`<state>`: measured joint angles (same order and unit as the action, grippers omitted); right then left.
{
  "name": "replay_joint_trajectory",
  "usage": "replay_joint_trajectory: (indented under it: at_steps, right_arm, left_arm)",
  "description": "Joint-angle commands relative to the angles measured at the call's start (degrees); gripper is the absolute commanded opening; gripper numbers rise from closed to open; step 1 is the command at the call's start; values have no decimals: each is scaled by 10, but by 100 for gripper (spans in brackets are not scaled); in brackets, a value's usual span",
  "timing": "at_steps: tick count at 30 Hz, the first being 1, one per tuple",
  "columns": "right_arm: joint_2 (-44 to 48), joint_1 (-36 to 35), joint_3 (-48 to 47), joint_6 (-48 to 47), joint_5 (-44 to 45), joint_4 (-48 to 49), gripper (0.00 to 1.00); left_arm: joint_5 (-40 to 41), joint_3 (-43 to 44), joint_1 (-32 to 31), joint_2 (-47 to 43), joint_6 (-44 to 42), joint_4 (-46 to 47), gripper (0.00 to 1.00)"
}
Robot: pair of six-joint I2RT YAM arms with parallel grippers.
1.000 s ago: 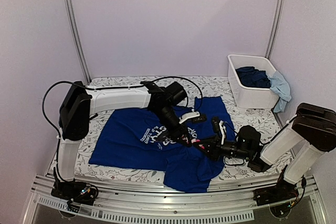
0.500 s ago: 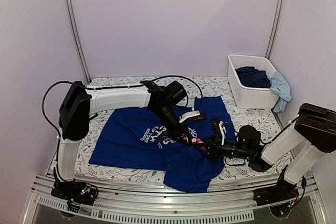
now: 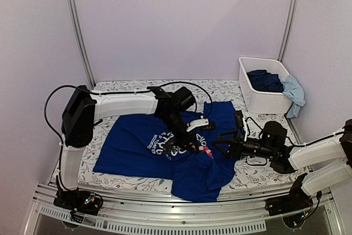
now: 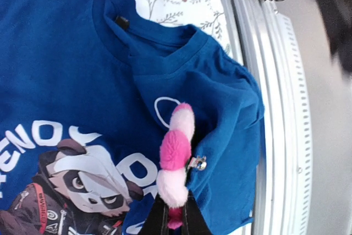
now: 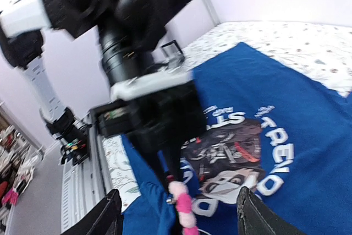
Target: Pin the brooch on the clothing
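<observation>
Left claw (image 4: 171, 221) pinches pink brooch (image 4: 175, 152) | both wrist views show clasp (image 4: 197, 163) against blue clothing (image 4: 66, 81) | right claw (image 5: 180, 216) gaping, at brooch's 3 o'clock from above.

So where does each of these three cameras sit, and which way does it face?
Top external: high behind the robot, facing down at the table; both arms show.
Left wrist: on the left arm, facing down past the left gripper, shut on the brooch, to the T-shirt.
Right wrist: on the right arm, facing across the T-shirt at the left arm; open right gripper at bottom.
Shared: all show the brooch and panda print.
</observation>
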<state>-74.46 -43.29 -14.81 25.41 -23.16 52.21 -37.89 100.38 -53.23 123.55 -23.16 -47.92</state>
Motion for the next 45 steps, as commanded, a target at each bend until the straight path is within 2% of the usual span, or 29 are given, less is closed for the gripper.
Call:
replay_joint_trajectory:
  at_steps: [1,4,6,9,13,15,19,22,26,29,33,35,37,40,42,45]
  right_arm:
    - [65,71,-60,68,78,-244,69]
    - [59,87,-139,87,205,-439,68]
    - [17,95,-196,108,276,-566,68]
    - [-74,107,-274,126,320,-687,68]
    - [-183,112,-343,104,340,-727,68]
    - [-236,123,-379,82,338,-738,68]
    - [-340,138,-459,40,350,-778,66]
    - [-403,140,-524,4,363,-789,63]
    - [-475,173,-629,-37,362,-783,63]
    - [-540,195,-735,-78,348,-785,62]
    - [-626,199,-898,-138,339,-826,61]
    - [-658,200,-975,-170,321,-839,61]
    - [-672,199,-1014,-196,306,-840,62]
    - [-664,198,-1039,-207,301,-845,62]
    - [-634,196,-1036,-199,297,-853,61]
    - [-557,169,-988,-169,309,-875,60]
  left_arm:
    - [125,-47,-20,-39,-133,42,0]
    - [223,-98,-42,-65,-212,107,0]
    - [278,-129,-58,-82,-251,155,1]
    - [307,-160,-80,-100,-309,169,10]
    - [270,-169,-103,-124,-403,78,38]
    - [262,-153,-108,-125,-435,21,47]
    - [293,-105,-113,-110,-524,-114,53]
    - [319,-96,-113,-107,-549,-155,54]
    - [350,-116,-101,-125,-530,-140,53]
    - [373,-128,-71,-132,-476,-116,54]
    - [464,-174,21,-122,-428,-40,53]
    - [477,-180,84,-116,-420,-32,54]
    - [478,-141,133,-89,-392,-53,53]
    - [493,-13,194,-9,-284,-101,52]
    - [498,95,225,46,-223,-122,50]
    - [527,172,252,102,-164,-99,49]
